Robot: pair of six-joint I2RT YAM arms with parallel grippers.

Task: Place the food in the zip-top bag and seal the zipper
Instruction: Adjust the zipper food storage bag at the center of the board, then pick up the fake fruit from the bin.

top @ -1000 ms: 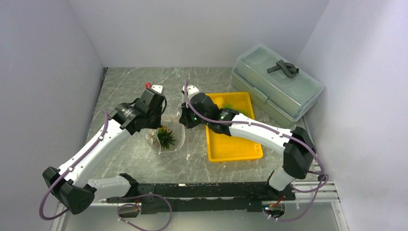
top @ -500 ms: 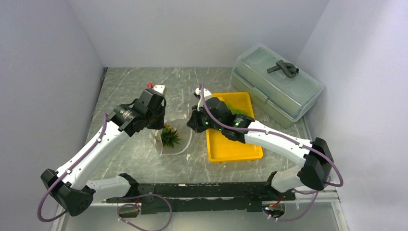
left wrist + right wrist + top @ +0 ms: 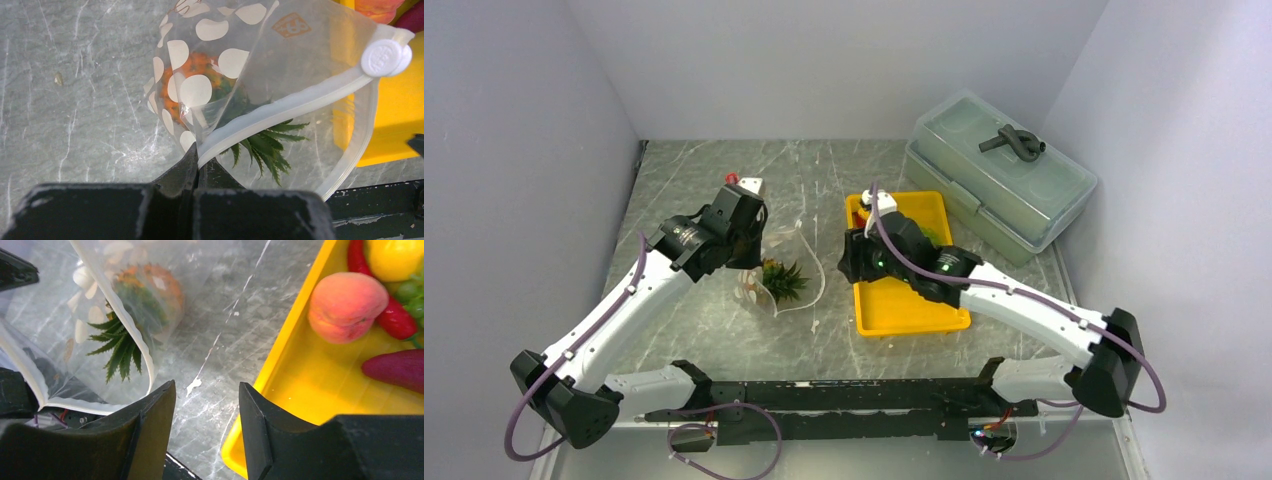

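Note:
The zip-top bag (image 3: 789,265), clear with white dots, lies on the marble with its mouth toward the tray. Inside it is the orange pineapple (image 3: 200,67), green crown (image 3: 120,347) toward the mouth. My left gripper (image 3: 200,161) is shut on the whitish zipper (image 3: 290,102) at one end; the round white slider (image 3: 382,56) sits at the other end. My right gripper (image 3: 206,386) is open and holds nothing, over the table between the bag (image 3: 60,370) and the yellow tray (image 3: 320,390). More food lies in the tray: a peach-coloured fruit (image 3: 345,305), red chili (image 3: 397,320), lemon (image 3: 395,257) and grapes (image 3: 412,290).
A dark purple toy vegetable (image 3: 395,369) also lies in the tray (image 3: 904,305). A big grey-green lidded box (image 3: 999,170) stands at the back right. White walls close in the table on three sides. A black rail (image 3: 844,400) runs along the near edge.
My right gripper has let go of the bag's mouth, opened, and swung right to the tray's left edge. The left gripper has kept its hold on the zipper edge.

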